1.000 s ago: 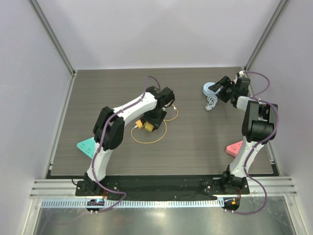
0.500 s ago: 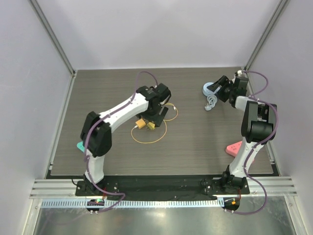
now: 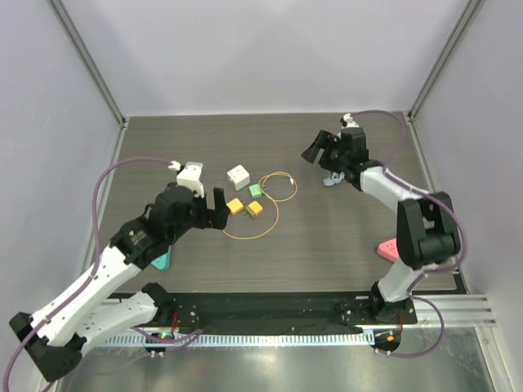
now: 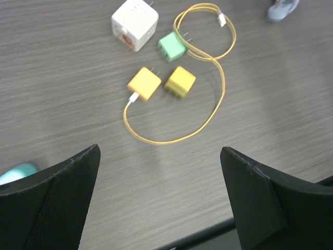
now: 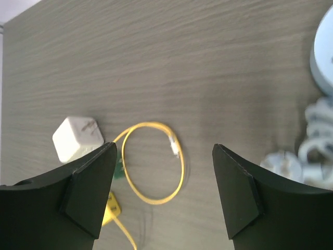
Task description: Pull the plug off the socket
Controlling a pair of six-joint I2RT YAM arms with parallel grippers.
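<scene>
I take the white socket cube (image 3: 238,176) on the dark table (image 3: 343,245) as my mark. My left gripper (image 3: 214,209) hangs nearer the arm bases than the cube and slightly to its left, jaws spread wide, holding nothing. My right gripper (image 3: 320,148) sits well to the cube's right, a little farther back, likewise spread and empty. A yellow cable (image 4: 169,141) loops along the cube's right and near sides. The green plug (image 3: 256,190) lies just right of the cube, apart from it, prongs bare. Two yellow adapters (image 4: 144,83) lie side by side just nearer than the cube, and one of them carries the cable's end.
</scene>
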